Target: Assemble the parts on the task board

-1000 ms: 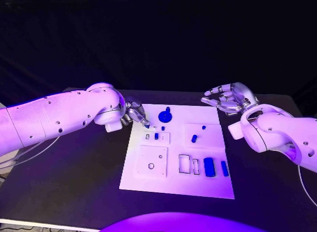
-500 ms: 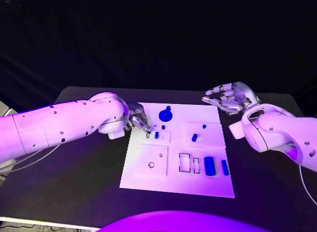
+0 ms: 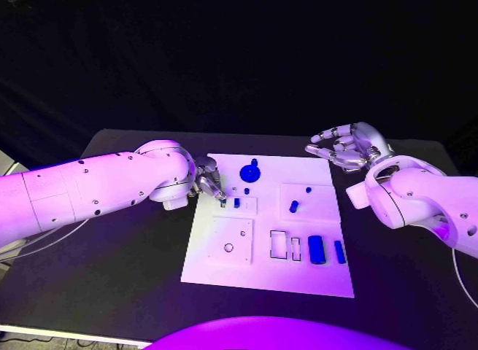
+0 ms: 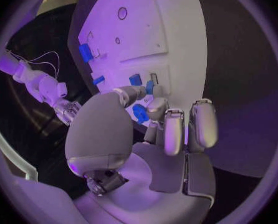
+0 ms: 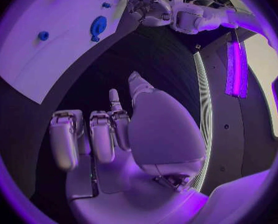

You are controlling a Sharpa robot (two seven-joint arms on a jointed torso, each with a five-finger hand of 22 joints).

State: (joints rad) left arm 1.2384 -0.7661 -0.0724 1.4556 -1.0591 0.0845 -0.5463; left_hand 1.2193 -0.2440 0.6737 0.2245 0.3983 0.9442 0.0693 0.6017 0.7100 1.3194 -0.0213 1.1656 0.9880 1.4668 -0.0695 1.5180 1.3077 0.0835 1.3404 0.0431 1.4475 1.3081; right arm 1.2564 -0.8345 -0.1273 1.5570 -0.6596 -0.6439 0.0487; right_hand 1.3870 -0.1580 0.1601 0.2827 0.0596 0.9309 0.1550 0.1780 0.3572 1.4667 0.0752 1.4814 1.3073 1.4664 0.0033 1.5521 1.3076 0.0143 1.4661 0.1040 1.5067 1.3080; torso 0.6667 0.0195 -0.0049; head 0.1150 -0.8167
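Note:
The white task board (image 3: 262,271) lies mid-table with blue parts on it: a round piece (image 3: 249,173) at the far end, small pegs (image 3: 293,208) in the middle, and two longer blocks (image 3: 317,250) near the front right. My left hand (image 3: 207,182) hovers at the board's left edge beside a small inset plate (image 3: 236,206). Its thumb and a finger pinch a small blue part (image 4: 140,113). My right hand (image 3: 346,148) is raised off the board's far right corner, fingers apart (image 5: 104,134), holding nothing. The board (image 5: 27,59) and round piece (image 5: 98,25) also appear in the right wrist view.
Black table (image 3: 112,284) surrounds the board on all sides. A square plate with a hole (image 3: 229,244) and two empty rectangular slots (image 3: 279,246) sit in the board's front half. My left forearm (image 3: 81,193) spans the table's left side.
My left hand has shifted slightly inward over the board's left edge, toward the small inset plate. The right hand has stayed where it was.

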